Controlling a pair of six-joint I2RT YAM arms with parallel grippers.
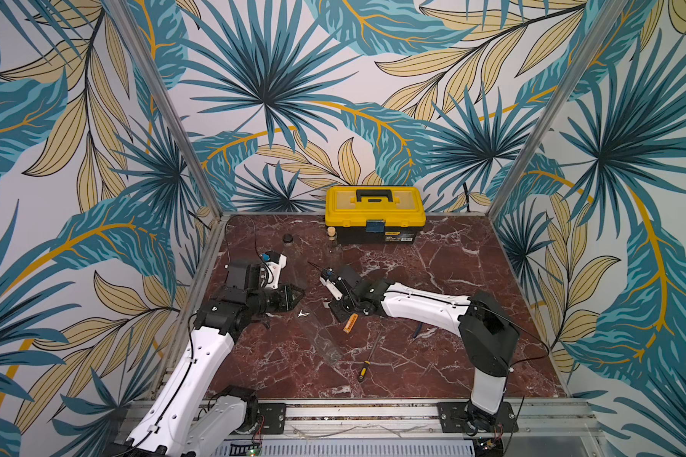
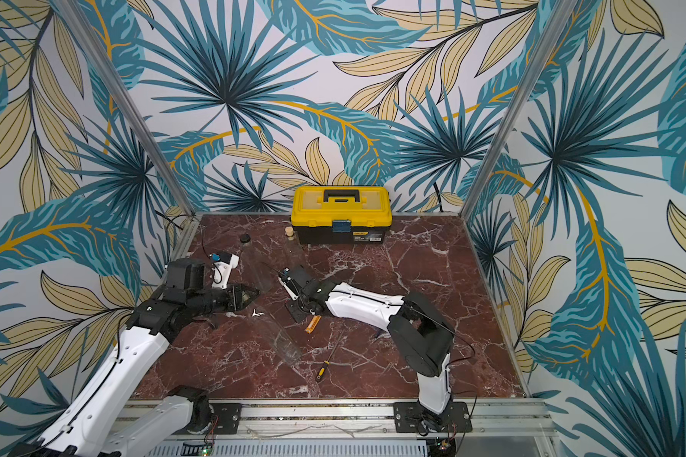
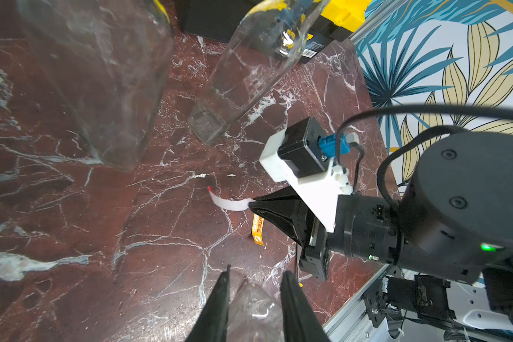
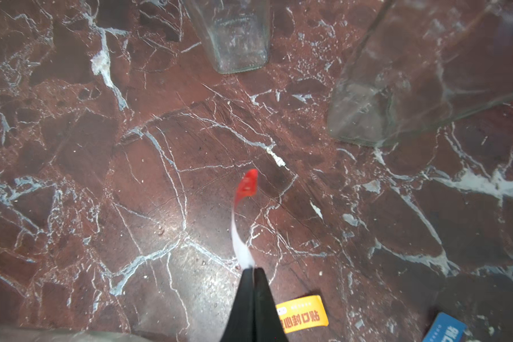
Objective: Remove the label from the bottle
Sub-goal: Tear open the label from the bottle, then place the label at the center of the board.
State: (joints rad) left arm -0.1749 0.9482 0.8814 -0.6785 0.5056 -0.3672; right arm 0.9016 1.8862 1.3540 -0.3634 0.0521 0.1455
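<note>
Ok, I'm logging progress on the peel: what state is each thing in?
left fingers: shut on the neck of the lying bottle.
right fingers: shut on the label strip.
lying bottle: on its side, neck gripped.
label strip: off the bottle, free end in the air.
toolbox: lid shut.
capped bottle: upright, black cap on.
corked bottle: upright, cork in.
orange label: detached, lying loose.
screwdriver: lying flat.

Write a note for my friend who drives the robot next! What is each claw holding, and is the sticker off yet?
Left gripper: shut on the neck of the lying clear bottle.
Right gripper: shut on a white, red-tipped label strip, which hangs free, apart from the bottle.
An orange label lies on the table.
Done: the strip is off the bottle.
Left: drop the strip and release the bottle. Whether any label remains on it cannot be told.
</note>
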